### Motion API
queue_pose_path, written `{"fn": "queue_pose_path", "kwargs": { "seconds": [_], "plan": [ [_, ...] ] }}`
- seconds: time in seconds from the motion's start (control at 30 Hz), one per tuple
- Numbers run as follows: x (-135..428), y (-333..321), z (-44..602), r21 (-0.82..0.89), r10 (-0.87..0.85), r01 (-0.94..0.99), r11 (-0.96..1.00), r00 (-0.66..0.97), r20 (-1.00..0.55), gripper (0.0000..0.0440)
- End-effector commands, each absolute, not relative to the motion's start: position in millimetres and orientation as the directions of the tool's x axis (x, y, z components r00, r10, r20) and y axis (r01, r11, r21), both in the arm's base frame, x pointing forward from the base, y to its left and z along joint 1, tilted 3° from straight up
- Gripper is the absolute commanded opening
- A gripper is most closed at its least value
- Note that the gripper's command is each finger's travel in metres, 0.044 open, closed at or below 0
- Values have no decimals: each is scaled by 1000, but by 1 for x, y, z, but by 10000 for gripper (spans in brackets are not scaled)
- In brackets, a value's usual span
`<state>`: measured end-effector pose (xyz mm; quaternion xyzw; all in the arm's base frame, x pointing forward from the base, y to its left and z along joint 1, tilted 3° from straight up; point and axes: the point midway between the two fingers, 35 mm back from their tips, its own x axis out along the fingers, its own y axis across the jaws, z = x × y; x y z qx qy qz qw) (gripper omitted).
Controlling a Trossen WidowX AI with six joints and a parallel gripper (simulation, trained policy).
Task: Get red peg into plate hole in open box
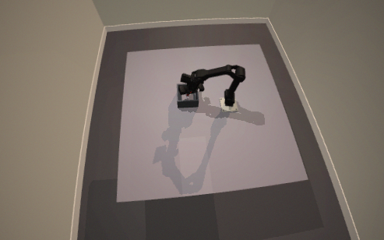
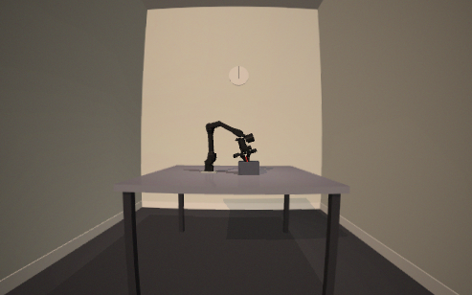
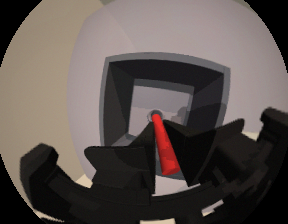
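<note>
From here the biggest thing is the pale lilac table (image 1: 154, 167) (image 2: 233, 182), on its dark legs. On it the black arm (image 1: 217, 72) (image 2: 211, 144) rises from a small whitish base plate (image 1: 223, 107) (image 2: 203, 171) and bends over at the top, reaching across to the box. The box (image 1: 188, 104) (image 2: 249, 168) (image 3: 102, 107) is grey, square and open-topped, and stands on the table near the base plate, the two apart. The claw (image 1: 188, 93) (image 2: 246, 158) (image 3: 158, 123) is over the box, tilted, its fingers clenched on the red peg (image 1: 188, 94) (image 2: 247, 158) (image 3: 165, 147). The peg leans between them, its far end pointing down into the box. Smallest is the round hole (image 3: 150, 115) in the plate at the bottom; in the wrist view the peg's tip overlaps it, but I can't tell whether the tip has entered.
</note>
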<state>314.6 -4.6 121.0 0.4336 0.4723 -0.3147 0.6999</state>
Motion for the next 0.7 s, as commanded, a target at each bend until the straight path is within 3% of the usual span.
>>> {"fn": "queue_pose_path", "kwargs": {
  "seconds": [0.0,0.17,0.67],
  "plan": [
    [317,-7,115,289,-33,851,438,337,-941,42],
    [320,-11,109,254,-42,849,464,307,-951,158],
    [342,-22,123,219,-50,830,513,283,-958,164]
  ]
}}
